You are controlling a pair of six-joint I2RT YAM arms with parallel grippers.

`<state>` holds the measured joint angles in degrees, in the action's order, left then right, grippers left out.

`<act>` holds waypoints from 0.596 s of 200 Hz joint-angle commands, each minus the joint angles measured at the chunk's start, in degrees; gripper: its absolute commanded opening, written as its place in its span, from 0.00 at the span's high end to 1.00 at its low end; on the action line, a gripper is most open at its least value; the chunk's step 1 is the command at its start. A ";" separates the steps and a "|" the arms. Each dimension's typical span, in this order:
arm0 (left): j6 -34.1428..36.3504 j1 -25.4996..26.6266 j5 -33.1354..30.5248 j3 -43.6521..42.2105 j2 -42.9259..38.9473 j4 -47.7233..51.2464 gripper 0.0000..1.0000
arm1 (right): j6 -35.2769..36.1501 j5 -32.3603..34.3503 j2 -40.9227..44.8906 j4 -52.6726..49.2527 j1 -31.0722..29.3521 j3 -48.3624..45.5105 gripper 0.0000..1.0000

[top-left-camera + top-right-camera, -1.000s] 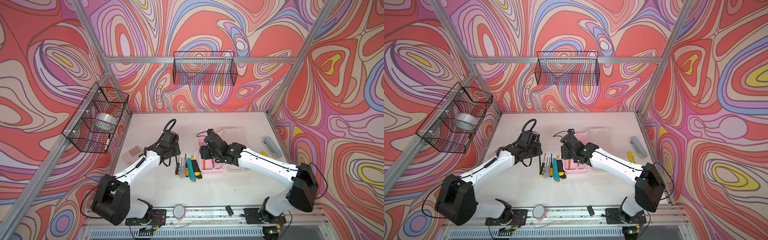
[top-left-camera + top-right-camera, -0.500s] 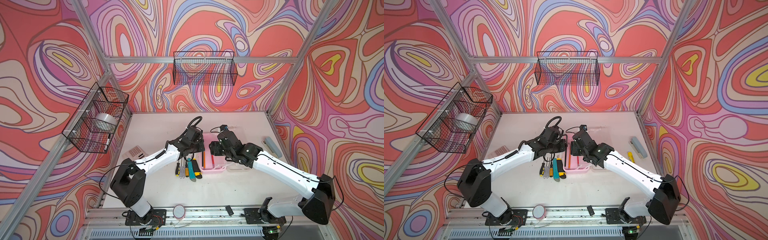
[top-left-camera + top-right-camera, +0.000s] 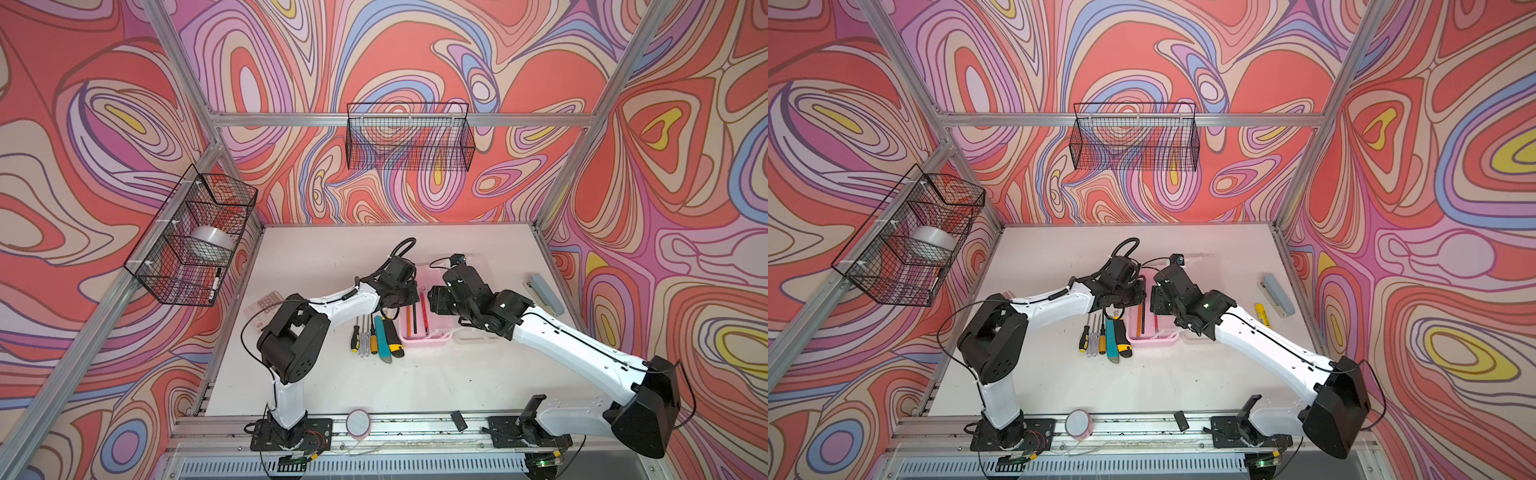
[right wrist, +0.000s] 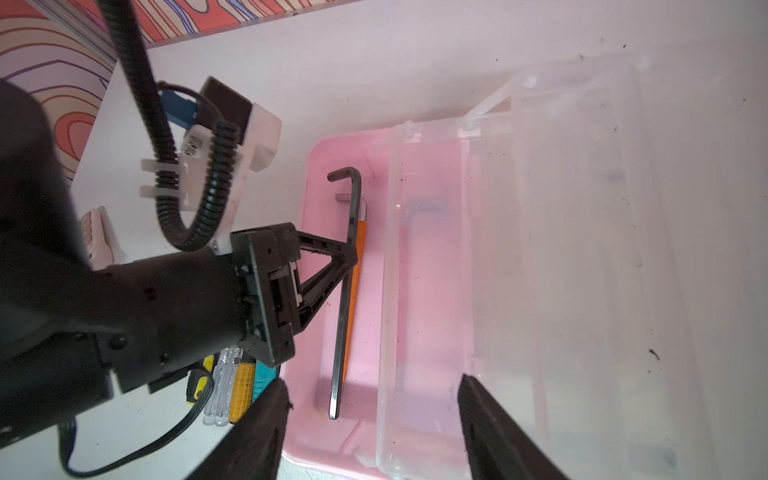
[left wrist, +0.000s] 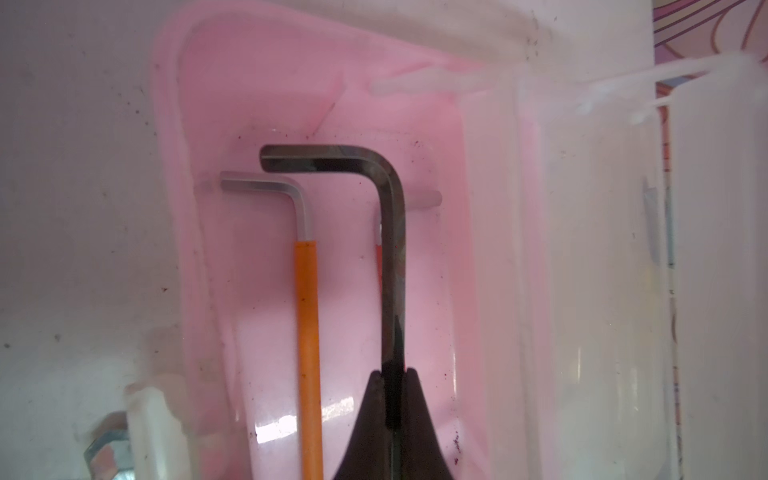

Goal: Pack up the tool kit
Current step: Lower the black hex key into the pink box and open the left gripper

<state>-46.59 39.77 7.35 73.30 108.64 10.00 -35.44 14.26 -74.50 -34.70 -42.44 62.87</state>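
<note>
Two hex keys (image 5: 306,316) lie in the open tool kit (image 3: 424,341) on the desk (image 3: 457,374); my left hand (image 5: 394,374) grasps a third, black hex key (image 5: 390,232) just above them. My right hand (image 4: 374,415) is released over the lid (image 4: 540,249); screwdrivers (image 3: 363,336), teal tool (image 3: 381,338) and utility knife (image 3: 394,338) lie outside, not yet packed.

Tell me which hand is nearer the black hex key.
Left. The left hand grips the black hex key in the pink case; the right hand hangs open over the clear lid.
</note>
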 commanded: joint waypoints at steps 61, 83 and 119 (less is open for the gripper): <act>0.68 0.20 0.15 5.01 1.81 2.45 0.65 | 0.38 -0.68 -1.34 0.29 0.18 0.81 0.31; 1.74 0.09 -1.02 4.66 0.64 2.56 0.58 | 1.29 -0.97 -2.20 -0.64 0.16 2.12 0.31; 3.12 0.13 -1.83 4.71 -0.36 2.65 0.51 | 2.21 -0.66 -2.60 -1.12 0.16 3.37 0.31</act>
<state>-44.97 39.79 7.22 77.01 110.83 11.53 -34.50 13.50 -76.64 -34.83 -42.44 64.18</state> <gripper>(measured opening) 0.478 0.687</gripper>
